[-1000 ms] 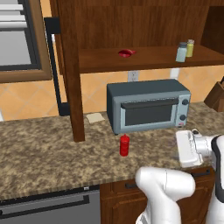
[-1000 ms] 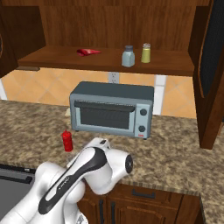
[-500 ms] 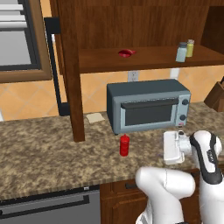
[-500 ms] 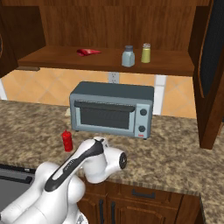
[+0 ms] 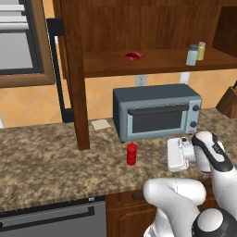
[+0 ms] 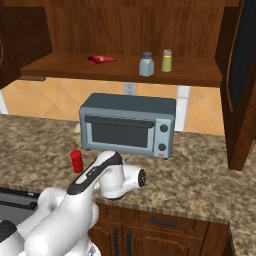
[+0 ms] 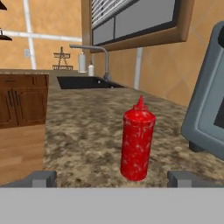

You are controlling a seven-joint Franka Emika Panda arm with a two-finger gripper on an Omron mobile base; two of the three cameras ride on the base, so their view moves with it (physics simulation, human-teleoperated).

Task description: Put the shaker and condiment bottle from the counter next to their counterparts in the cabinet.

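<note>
The red condiment bottle (image 5: 132, 153) (image 6: 76, 160) stands upright on the granite counter (image 5: 51, 162), in front of the toaster oven's left corner. My gripper (image 5: 170, 155) hovers low over the counter to the bottle's right and points at it. In the hand view the bottle (image 7: 138, 140) stands a short way ahead, between the wide-open fingertips (image 7: 41, 178), untouched; gripper (image 7: 113, 179). The pale blue-grey shaker (image 5: 191, 55) (image 6: 146, 64) stands on the cabinet shelf (image 5: 157, 63) beside the yellow-green shaker (image 5: 201, 51) (image 6: 166, 60). A small flat red item (image 5: 133, 56) (image 6: 101, 60) lies further left on that shelf.
A grey-blue toaster oven (image 5: 157, 111) (image 7: 210, 118) stands against the wall just behind the bottle. The cabinet's open door hangs above the counter to the left. A knife block (image 5: 229, 102) sits at the far right. A sink (image 7: 87, 82) lies further along the counter.
My hand has travelled left along the counter front, closing in on the red bottle, with its jaws staying wide. The bottle and the shelf items have not moved.
</note>
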